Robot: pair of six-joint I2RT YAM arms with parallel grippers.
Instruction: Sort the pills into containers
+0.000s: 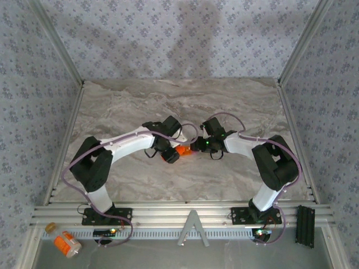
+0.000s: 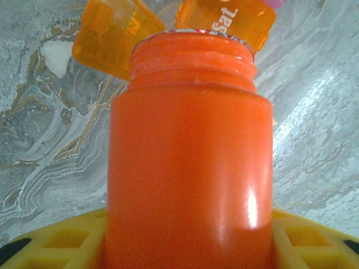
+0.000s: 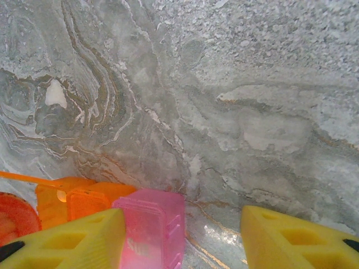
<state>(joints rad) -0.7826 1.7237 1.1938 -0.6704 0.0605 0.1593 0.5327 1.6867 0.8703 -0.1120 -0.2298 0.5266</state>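
Observation:
My left gripper [image 2: 188, 238] is shut on a small orange pill bottle [image 2: 188, 145], its yellow fingers pressed to both sides. The bottle's threaded neck is bare, with no cap on it. Just beyond its mouth lies the small orange box [image 2: 115, 36], one cell lettered "Sat". My right gripper [image 3: 182, 224] stands open low over the table. The box's pink end [image 3: 151, 224] sits against its left finger [image 3: 73, 241], well apart from the right finger. From above, both grippers [image 1: 168, 147] [image 1: 200, 145] meet at mid-table over the bottle [image 1: 171, 155]. The pills are out of view.
The marble table [image 1: 185, 106] stretches away behind the grippers. A clear bottle with an orange label [image 1: 67, 244] lies on the near ledge at the left, below the aluminium rail [image 1: 179, 216]. Patterned walls and slanted frame posts close in both sides.

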